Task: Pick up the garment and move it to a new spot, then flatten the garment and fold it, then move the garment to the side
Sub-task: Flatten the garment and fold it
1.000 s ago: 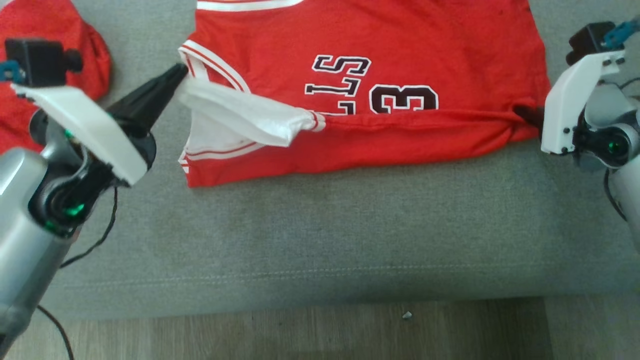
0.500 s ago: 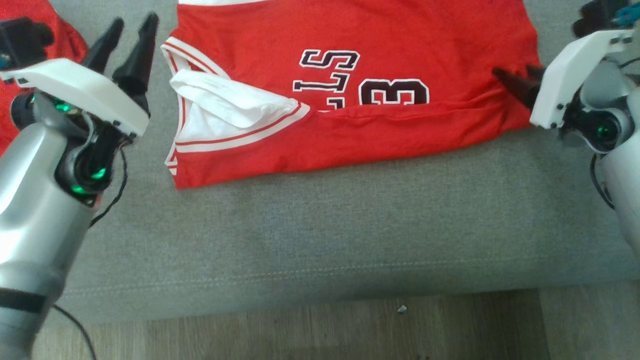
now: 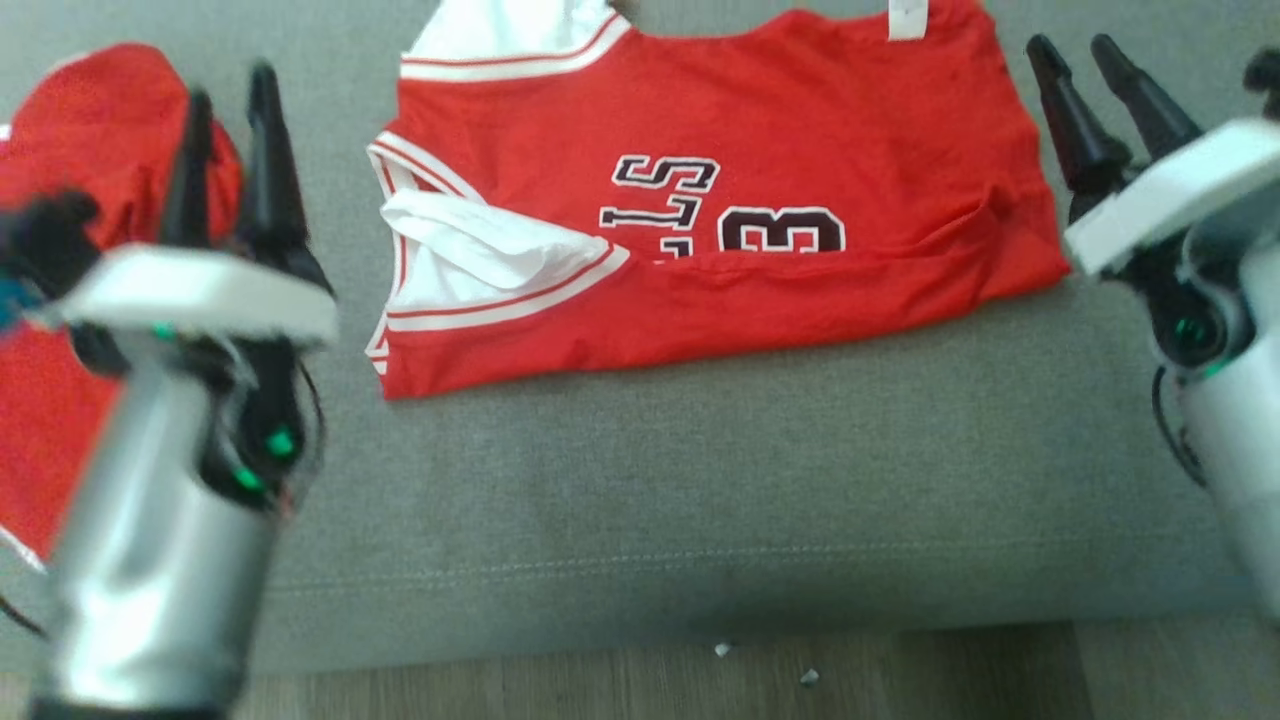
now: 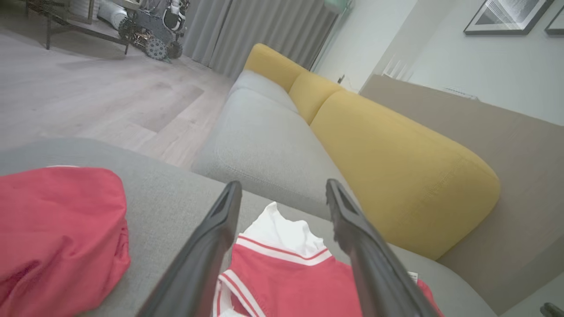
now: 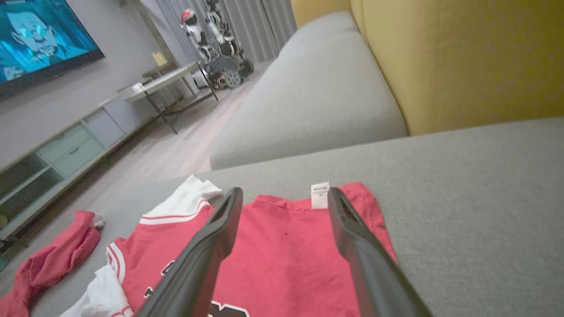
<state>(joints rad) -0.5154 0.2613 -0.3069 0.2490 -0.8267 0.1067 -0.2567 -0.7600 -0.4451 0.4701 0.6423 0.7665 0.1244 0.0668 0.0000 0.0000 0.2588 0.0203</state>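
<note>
Head view: shows the garment (image 3: 720, 250), a red jersey, spread across the grey sofa seat (image 3: 650, 480) with its near long edge turned up over the lettering in a band. Finds the left pincer (image 3: 231, 85) just off the jersey's armhole end, spread wide, gripping nothing. Finds the right pincer (image 3: 1072, 45) just beside the hem end, equally wide, equally empty. Catches a second red cloth (image 3: 90, 140) heaped at the far left, apart from the job. Looks like one fold laid, with more folding to come.

Left wrist view: looks along the parted left pincer over the white-trimmed shoulder, with a yellow back cushion (image 4: 396, 167) beyond. Confirms nothing held.

Right wrist view: looks down the jersey from the hem end, past a white label (image 5: 320, 195) at the far edge. Shows bare red cloth beneath the parted right pincer.

Now for doing it well: flatten that bunched white lining (image 3: 480, 245) near the armhole before anything else. Pinch both ends of the same edge, taking both layers together. Lift level, keep the cloth lightly taut, carry across evenly, set down square. Watch for a crooked crease from uneven pulling.
</note>
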